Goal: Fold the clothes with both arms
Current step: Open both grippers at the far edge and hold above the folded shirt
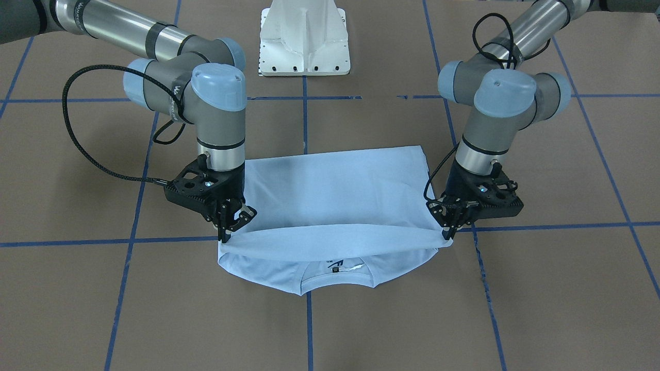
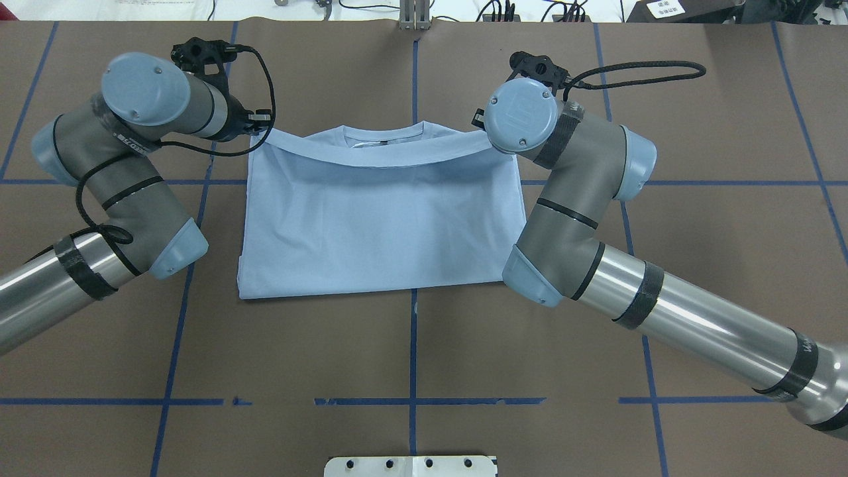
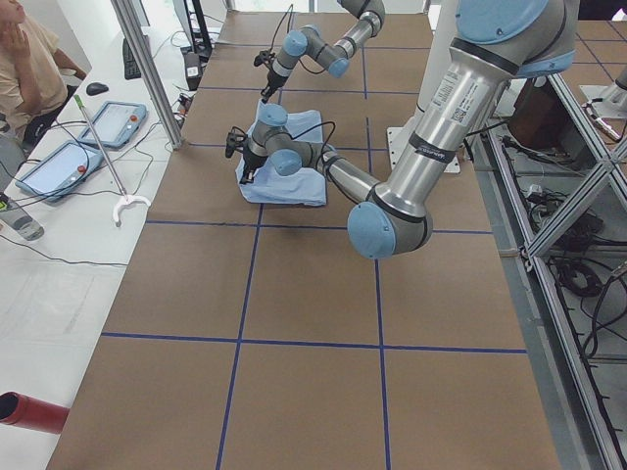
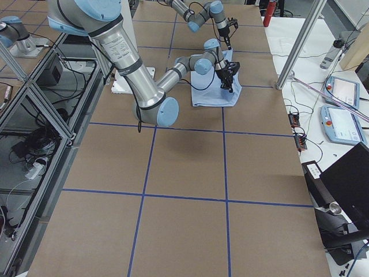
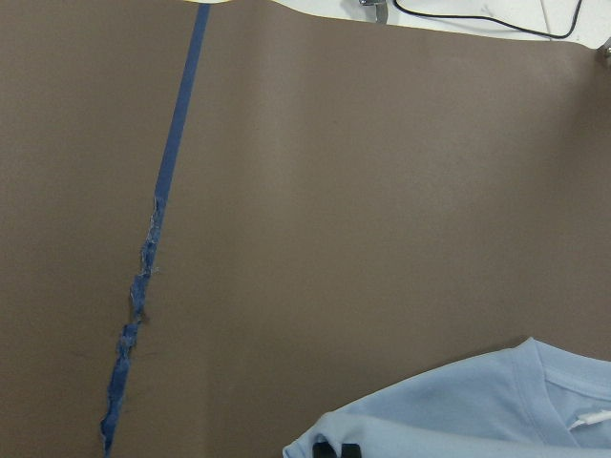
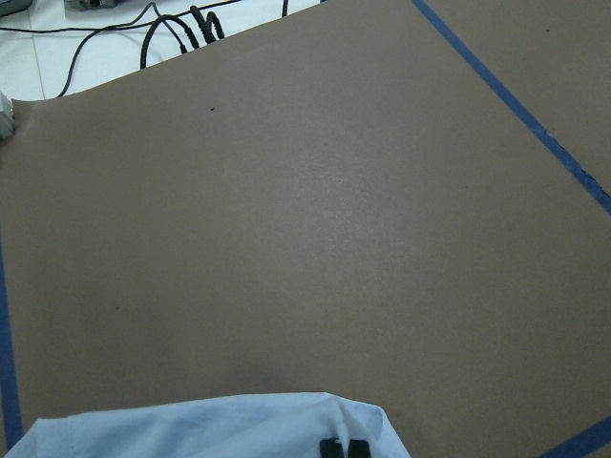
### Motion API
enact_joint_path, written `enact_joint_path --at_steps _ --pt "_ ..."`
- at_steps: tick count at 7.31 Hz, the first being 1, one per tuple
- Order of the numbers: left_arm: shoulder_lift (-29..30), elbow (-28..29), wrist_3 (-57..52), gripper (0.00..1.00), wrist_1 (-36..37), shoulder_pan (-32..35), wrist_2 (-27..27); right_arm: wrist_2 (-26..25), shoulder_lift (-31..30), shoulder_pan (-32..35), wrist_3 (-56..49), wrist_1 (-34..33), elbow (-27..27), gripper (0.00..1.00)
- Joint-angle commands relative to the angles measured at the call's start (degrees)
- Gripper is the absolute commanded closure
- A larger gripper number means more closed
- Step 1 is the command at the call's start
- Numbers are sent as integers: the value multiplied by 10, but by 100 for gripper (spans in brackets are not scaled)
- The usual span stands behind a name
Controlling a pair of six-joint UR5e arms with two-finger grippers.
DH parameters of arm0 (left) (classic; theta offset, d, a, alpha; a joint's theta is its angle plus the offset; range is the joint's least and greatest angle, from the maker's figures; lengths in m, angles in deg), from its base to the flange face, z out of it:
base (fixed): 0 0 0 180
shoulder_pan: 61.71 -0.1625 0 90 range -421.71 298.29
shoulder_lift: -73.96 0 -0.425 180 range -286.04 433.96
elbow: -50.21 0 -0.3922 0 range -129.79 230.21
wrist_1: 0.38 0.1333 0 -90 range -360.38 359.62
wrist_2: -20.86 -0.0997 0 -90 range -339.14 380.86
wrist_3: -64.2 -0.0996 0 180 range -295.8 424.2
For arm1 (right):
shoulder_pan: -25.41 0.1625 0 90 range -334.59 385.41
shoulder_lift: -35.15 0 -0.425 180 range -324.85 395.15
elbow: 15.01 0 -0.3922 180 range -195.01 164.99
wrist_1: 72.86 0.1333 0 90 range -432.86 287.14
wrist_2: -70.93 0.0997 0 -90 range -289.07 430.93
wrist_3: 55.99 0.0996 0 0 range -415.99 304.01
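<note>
One T-shirt (image 1: 335,190); two tools (image 1: 447,233) (image 1: 227,233)

The folded-over layer of the T-shirt (image 1: 335,196) covers nearly all of the chest print (image 1: 330,263); only a dark bit shows beside the collar (image 1: 336,279). Seen from overhead, the wrist joints (image 2: 523,116) hide the tips of the left gripper (image 1: 447,233) and right gripper (image 1: 227,234). Both wrist views cut the cloth at the bottom edge.

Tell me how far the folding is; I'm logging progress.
Not done yet: the T-shirt is being doubled over, no sleeves sticking out. In hand: the left gripper and right gripper pinch its edge, lifted above the collar. Left: lowering that edge, releasing, perhaps another fold.
</note>
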Motion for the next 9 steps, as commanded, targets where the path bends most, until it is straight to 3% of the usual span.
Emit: enact_joint_path --at_steps 1,3,4,5,6,9 --pt "7 37 -1 100 -28 -14 -11 0 0 0 -3 2 12 100" --pt "6 40 -2 100 -30 -14 -11 -1 -2 -1 -4 3 12 100" --pt "6 40 -2 100 -30 -14 -11 -4 -2 -3 -3 3 12 85" --pt "0 35 -9 43 -32 -13 -11 -7 -4 -11 -4 4 18 1" --pt "0 12 -74 0 -45 -12 -6 -8 1 -11 -6 15 14 0" --pt "-119 -155 -71 0 -50 -29 37 -4 -3 -4 -53 22 6 0"
